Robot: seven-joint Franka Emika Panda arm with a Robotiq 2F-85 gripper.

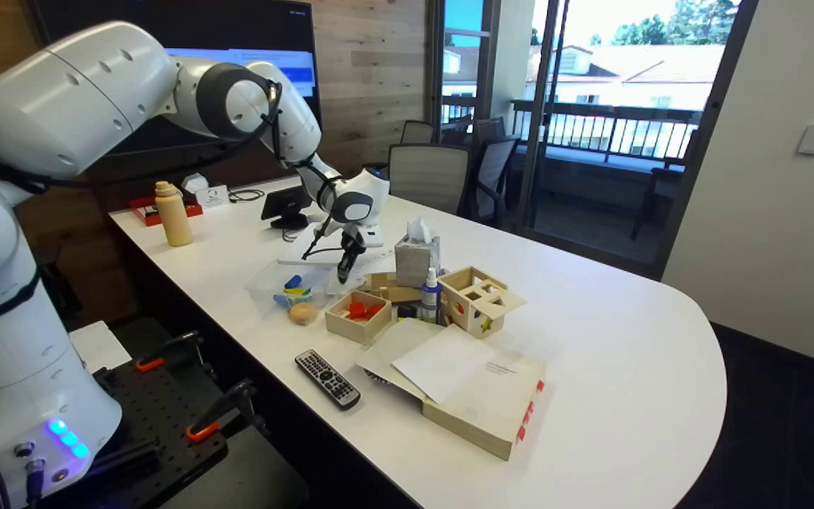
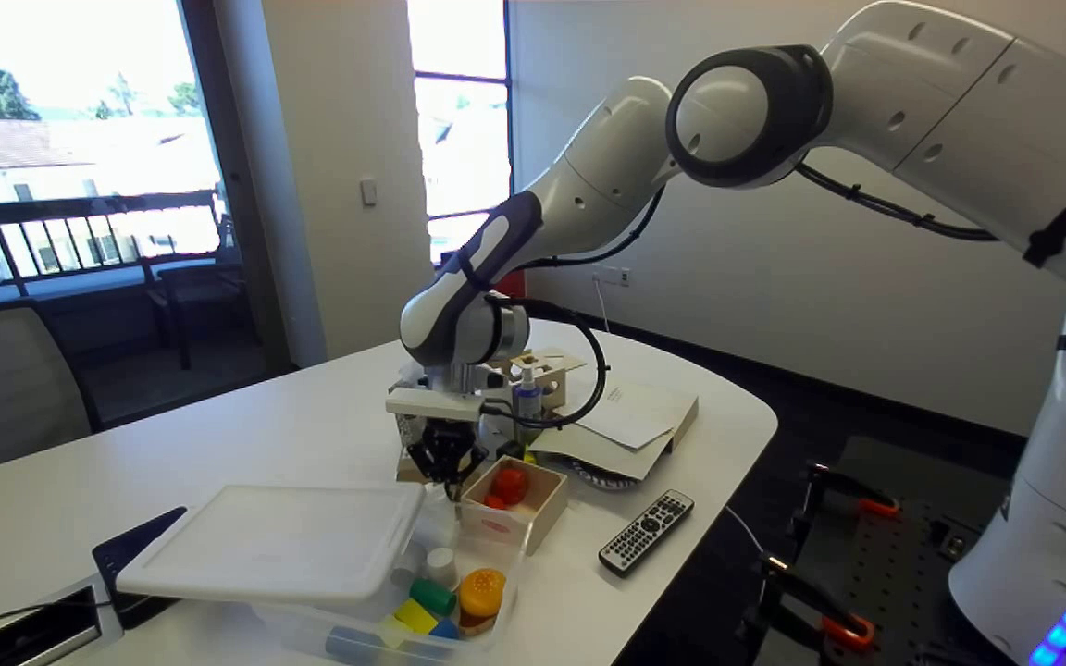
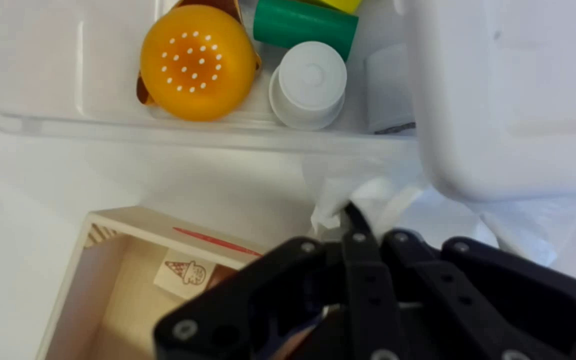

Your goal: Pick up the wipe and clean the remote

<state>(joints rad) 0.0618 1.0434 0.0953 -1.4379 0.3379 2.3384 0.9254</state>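
The remote (image 1: pixel 328 379) is dark with a silver edge and lies buttons up on the white table, near its front edge. It also shows in an exterior view (image 2: pixel 647 533), to the side of the wooden box. The white, crumpled wipe (image 3: pixel 372 189) lies low between the clear bin and the wooden box. My gripper (image 3: pixel 351 206) points down there, with its fingers close together and the wipe bunched around the tips. It looks shut on the wipe. In both exterior views the gripper (image 1: pixel 345 271) (image 2: pixel 452 488) is low at the bin, away from the remote. The remote is out of the wrist view.
A clear bin (image 3: pixel 118 127) holds toy pieces under a white lid (image 2: pixel 283 536). A wooden box (image 1: pixel 350 326) with red blocks stands beside the gripper. A tissue box (image 1: pixel 414 263), spray bottle (image 1: pixel 430 297), shape-sorter box (image 1: pixel 474 304) and thick open book (image 1: pixel 499 396) are close by.
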